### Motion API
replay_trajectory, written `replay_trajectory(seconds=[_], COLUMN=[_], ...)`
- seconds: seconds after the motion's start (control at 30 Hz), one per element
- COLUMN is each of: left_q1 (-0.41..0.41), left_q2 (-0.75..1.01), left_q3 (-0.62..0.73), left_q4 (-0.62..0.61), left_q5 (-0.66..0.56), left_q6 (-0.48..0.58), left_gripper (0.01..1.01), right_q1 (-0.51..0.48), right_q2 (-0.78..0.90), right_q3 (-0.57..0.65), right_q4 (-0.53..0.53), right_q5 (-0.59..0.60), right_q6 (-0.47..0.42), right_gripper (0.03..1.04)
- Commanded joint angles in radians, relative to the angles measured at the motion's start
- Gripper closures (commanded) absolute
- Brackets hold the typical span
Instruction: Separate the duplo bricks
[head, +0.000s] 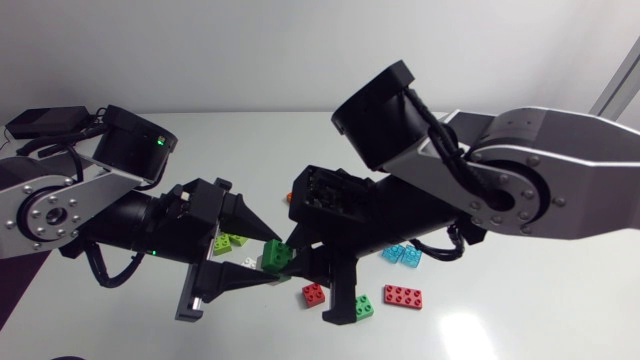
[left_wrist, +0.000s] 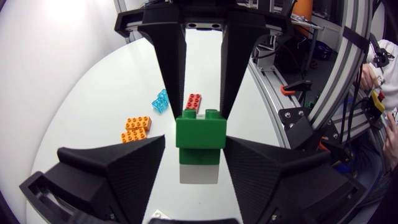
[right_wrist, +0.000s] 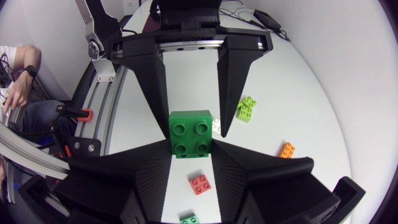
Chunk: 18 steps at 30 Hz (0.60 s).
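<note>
A green brick (head: 276, 255) hangs above the table between both grippers. My right gripper (head: 292, 258) comes in from the right and is shut on it. In the right wrist view the green brick (right_wrist: 190, 134) sits studs-up between the right gripper's (right_wrist: 190, 149) own fingers, both touching it. My left gripper (head: 275, 258) faces it from the left. In the left wrist view the green brick (left_wrist: 199, 132) lies between the left gripper's (left_wrist: 195, 155) fingers with a small gap on one side, so that gripper is open.
Loose bricks lie on the white table under the arms: lime (head: 230, 241), white (head: 250, 262), a small red one (head: 313, 293), green (head: 362, 307), a longer red one (head: 402, 296), blue (head: 403, 253). An orange brick (left_wrist: 137, 127) lies further off.
</note>
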Motion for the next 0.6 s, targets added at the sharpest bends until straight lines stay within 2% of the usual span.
replay_trajectory(seconds=[0.0,0.37,0.57], left_q1=[0.003,0.012,0.004], left_q2=[-0.006,-0.012,-0.011], left_q3=[0.009,-0.011,-0.014], left_q4=[0.006,0.006,0.007], left_q5=[-0.002,-0.002,-0.002], left_q6=[-0.015,-0.007,-0.01], left_gripper=[0.182,0.184,0.389], right_q1=[0.001,-0.022,-0.024], right_q2=[-0.012,-0.055,-0.066], right_q3=[-0.018,0.0,-0.003], right_q4=[-0.004,-0.038,-0.041], right_q5=[-0.012,-0.012,-0.012], right_q6=[0.023,0.02,0.023], right_gripper=[0.89,0.89,0.89])
